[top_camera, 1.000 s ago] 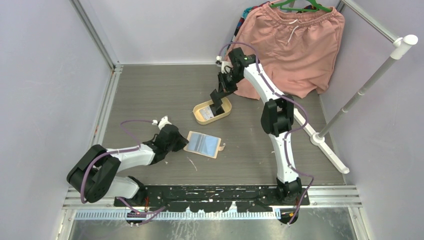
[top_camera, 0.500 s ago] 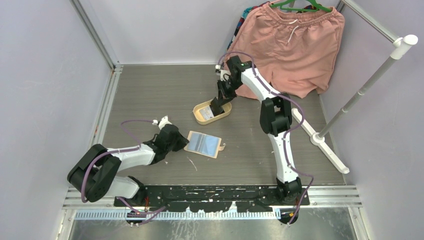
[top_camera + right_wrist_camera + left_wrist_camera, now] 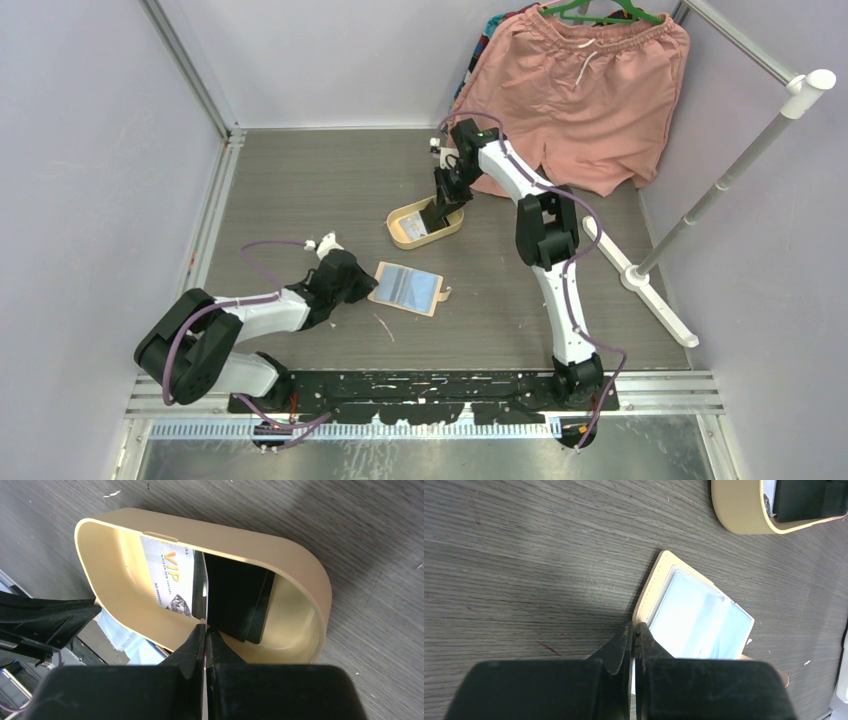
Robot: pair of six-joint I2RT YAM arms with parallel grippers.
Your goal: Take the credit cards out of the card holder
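Cream-yellow plastic, the oval tray (image 3: 300, 570) holds the right gripper (image 3: 205, 630), its tips pinched on a thin credit card (image 3: 200, 587) standing edge-on over a white-and-black card (image 3: 235, 595) lying inside; best to lower it until its edge nears the floor, then part the jaws slowly so it tips flat rather than bouncing out. The left gripper (image 3: 634, 630), closed, holds the tan edge of the open beige leather-like card holder (image 3: 694, 615) on the grey table (image 3: 524, 555) and should pin it; whether its 2 pale pockets hold more cards I cannot tell.
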